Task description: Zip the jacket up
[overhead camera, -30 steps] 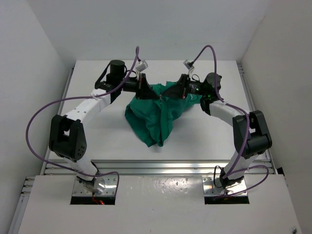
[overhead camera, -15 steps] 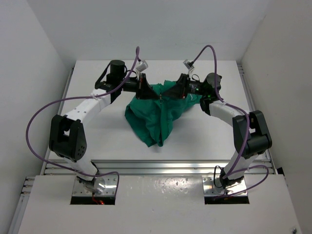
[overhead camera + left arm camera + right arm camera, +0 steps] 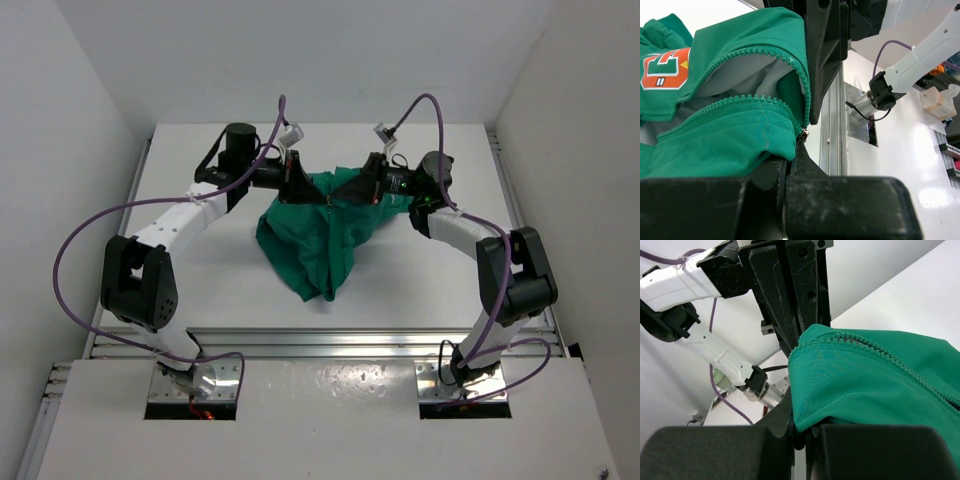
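Note:
The green jacket [image 3: 318, 232] lies bunched in the middle of the table, its far end lifted between the two grippers. In the left wrist view I see its orange letter [image 3: 664, 68], pale grey lining and open zipper teeth [image 3: 740, 100]. My left gripper [image 3: 303, 190] [image 3: 791, 159] is shut, with the small metal zipper slider [image 3: 803, 134] right at its fingertips. My right gripper [image 3: 352, 188] [image 3: 800, 432] is shut on the green fabric edge [image 3: 840, 385] just beside the zipper teeth. The two grippers almost touch, facing each other.
The white table [image 3: 200, 270] is walled in by white panels on the left, right and back. A metal rail [image 3: 330, 342] runs along the near edge by the arm bases. Purple cables [image 3: 90, 225] loop from both arms.

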You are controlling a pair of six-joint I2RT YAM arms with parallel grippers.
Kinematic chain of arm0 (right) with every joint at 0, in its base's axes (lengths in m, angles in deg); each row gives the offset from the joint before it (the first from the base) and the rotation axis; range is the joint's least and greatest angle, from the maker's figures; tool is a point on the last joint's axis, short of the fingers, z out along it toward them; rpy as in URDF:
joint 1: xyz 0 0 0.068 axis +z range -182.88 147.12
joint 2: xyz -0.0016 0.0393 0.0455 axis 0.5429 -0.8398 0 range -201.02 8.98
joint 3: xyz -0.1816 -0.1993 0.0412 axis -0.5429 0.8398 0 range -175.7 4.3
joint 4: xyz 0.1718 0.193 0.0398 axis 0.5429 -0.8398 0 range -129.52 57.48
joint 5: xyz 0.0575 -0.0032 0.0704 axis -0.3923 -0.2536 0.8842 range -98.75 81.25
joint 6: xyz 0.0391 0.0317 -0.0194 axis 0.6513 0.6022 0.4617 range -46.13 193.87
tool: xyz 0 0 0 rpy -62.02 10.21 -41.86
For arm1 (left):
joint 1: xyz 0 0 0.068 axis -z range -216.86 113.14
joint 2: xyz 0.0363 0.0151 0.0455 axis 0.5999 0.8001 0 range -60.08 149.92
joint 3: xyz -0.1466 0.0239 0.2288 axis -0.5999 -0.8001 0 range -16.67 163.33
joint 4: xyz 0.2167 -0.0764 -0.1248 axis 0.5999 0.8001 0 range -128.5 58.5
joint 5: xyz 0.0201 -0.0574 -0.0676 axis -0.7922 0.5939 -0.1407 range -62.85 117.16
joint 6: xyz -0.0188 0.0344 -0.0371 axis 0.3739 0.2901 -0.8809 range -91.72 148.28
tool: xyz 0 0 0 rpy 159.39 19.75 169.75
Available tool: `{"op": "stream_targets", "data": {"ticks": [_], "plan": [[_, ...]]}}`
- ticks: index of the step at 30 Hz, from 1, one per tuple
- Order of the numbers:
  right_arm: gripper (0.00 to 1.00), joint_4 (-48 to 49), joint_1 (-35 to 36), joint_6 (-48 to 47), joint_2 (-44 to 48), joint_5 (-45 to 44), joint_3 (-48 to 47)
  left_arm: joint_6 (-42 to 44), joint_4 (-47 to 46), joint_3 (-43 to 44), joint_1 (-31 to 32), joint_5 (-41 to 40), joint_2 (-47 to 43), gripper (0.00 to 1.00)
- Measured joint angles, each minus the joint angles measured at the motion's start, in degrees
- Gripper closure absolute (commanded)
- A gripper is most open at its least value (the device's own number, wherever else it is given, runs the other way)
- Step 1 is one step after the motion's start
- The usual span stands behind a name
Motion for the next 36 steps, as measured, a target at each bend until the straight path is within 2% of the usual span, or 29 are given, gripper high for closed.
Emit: {"op": "stream_targets", "data": {"ticks": [9,25,36], "plan": [[1.0,-2.58,0.0,-0.92,0.17,-1.27,-0.02,-0.39,0.26,0.0,0.02,-0.39,0.0,1.0],[1.0,-5.14,0.33,1.73,-0.79,-4.26,-1.97,11.72,5.4,-0.09,0.66,-2.47,-2.14,1.0],[1.0,-7.3,0.13,2.95,-1.03,-4.59,-3.19,13.97,5.84,-0.24,0.76,-3.13,-2.54,1.0]]}}
